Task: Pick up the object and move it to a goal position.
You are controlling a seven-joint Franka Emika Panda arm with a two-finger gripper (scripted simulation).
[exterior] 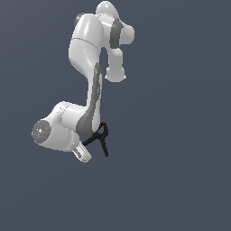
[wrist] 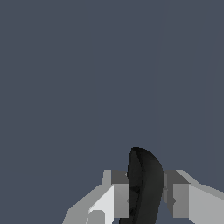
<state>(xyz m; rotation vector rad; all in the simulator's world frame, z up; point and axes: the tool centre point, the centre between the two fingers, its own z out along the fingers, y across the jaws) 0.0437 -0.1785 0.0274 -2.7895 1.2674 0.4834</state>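
Gripper (wrist: 146, 194): closed on the spring clamp; in the wrist view one grey finger (wrist: 120, 194) presses each side of the black body, no gap visible at either side.
Spring clamp (wrist: 144, 183): small, black, held between the fingers; rounded black body protrudes beyond the fingertips in the wrist view.
Clamp in exterior view (exterior: 101, 136): located at the lower end of the arm; two thin handles diverge downward, one toward the exterior view's left, one nearly straight down; tiny red tip at the upper end.
Arm (exterior: 90, 58): white Franka Panda with grey joint sections, folded over the clamp.
Background: uniform dark blue-grey, no visible features.
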